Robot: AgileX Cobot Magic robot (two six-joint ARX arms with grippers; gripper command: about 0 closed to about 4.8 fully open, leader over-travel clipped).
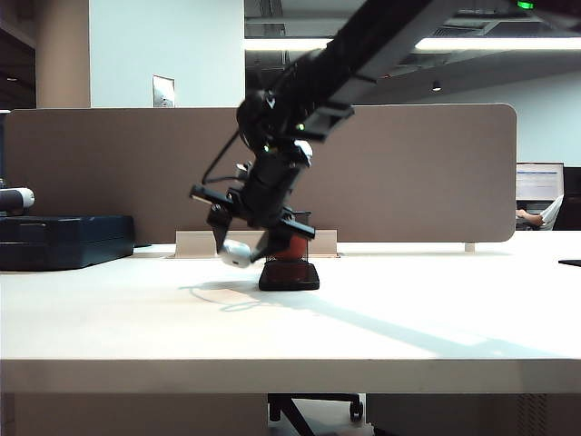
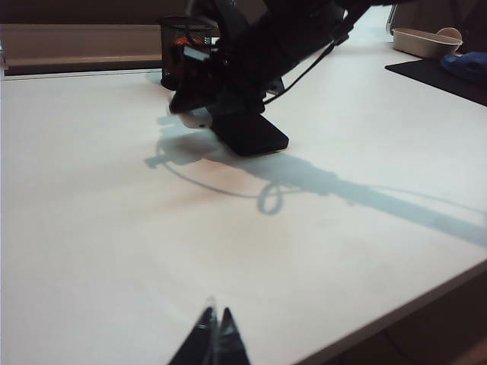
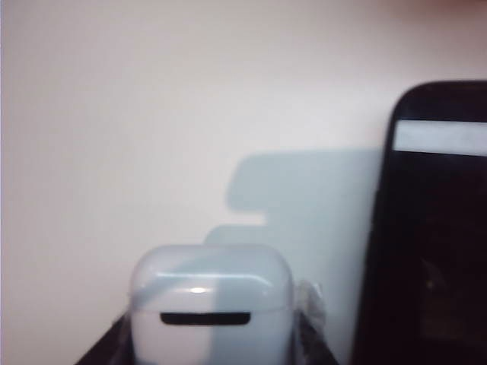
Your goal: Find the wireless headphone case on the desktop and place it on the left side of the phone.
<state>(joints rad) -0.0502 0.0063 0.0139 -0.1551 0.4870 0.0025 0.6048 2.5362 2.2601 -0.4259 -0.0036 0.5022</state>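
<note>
Glossy rounded white case [image 3: 211,304] in right gripper [image 1: 243,243]; left gripper [image 2: 213,323] shut.

The exterior view looks level across the desktop [image 1: 381,318] from its front edge toward the partition. The left wrist view sits low and far back, while the right wrist view hangs close above (nearly touching) the wireless headphone case [image 3: 211,308] between its fingers; all three share the phone [image 1: 289,275].

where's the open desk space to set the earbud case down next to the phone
Bare desktop runs from the phone to the dark blue box, right under the right gripper holding the wireless headphone case. Behind the phone the mesh cup crowds it. The left gripper waits near the front edge.
</note>
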